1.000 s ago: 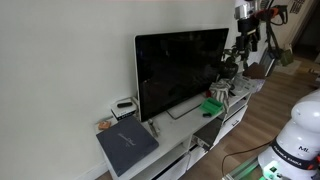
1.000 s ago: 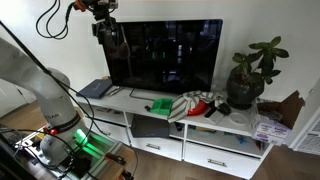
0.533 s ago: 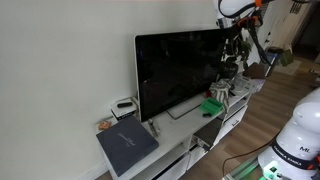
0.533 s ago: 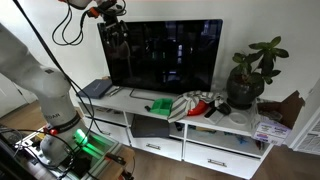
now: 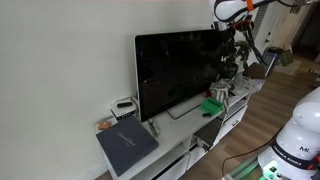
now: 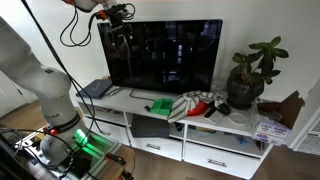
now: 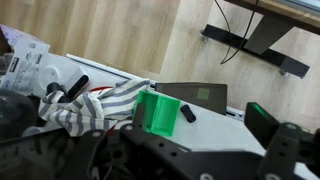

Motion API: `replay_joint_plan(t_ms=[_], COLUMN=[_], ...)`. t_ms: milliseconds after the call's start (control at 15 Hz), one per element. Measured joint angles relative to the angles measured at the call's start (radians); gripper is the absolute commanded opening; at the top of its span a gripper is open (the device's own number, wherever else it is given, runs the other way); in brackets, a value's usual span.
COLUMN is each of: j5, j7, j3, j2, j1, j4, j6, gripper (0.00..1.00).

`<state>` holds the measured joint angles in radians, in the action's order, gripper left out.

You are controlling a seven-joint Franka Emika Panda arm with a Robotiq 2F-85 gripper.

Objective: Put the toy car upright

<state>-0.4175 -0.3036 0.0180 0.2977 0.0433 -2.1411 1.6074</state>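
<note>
The pincer (image 6: 120, 24) gapes wide.

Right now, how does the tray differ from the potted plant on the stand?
Colour: the tray is bright green plastic; the potted plant is dark, leafy green.
Size: the tray is small and low; the potted plant rises much higher.
Place: the tray lies in front of the TV; the potted plant stands beside it.
Both sit on the white stand.

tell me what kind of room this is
Probably a living room, or a lab mock-up of one: a black TV stands on a low white media unit, with a potted plant beside it.
</note>
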Motion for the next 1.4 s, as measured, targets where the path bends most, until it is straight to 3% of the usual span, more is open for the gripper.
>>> replay_joint_plan(t_ms=[267,667,1400], j5=[0.0,-0.001,-0.028], j7=[-0.056,-0.033,-0.033], j3=[0.017,0.089,0.111], j2=[-0.148,-0.358,-0.409], j1=[0.017,0.068,0.086], j4=[0.066,0.192,0.22], j6=[0.026,0.001,-0.004], gripper=[1.0,1.0,1.0])
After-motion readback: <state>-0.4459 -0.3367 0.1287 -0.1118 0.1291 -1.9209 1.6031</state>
